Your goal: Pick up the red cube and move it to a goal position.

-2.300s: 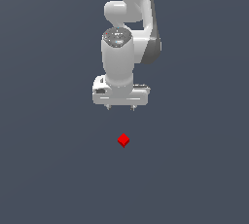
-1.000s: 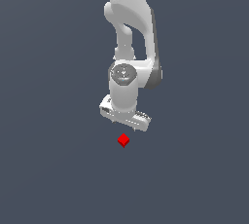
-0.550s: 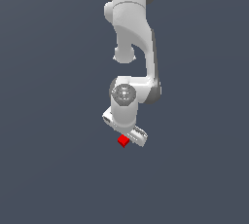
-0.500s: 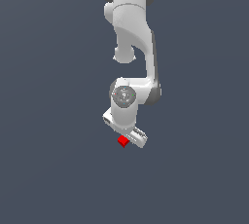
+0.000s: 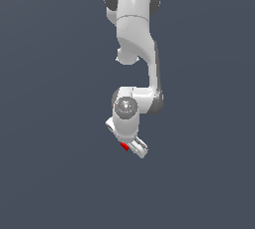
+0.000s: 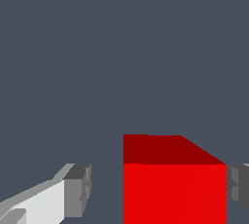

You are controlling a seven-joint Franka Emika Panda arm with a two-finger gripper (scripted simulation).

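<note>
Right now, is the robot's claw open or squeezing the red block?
Open. In the wrist view the gripper has a gap between one finger and the red cube.

Honestly not much else was there, just a plain dark grey-blue table surface filling both views, flat and unmarked.

The red cube sits between the end effector fingers.
</note>
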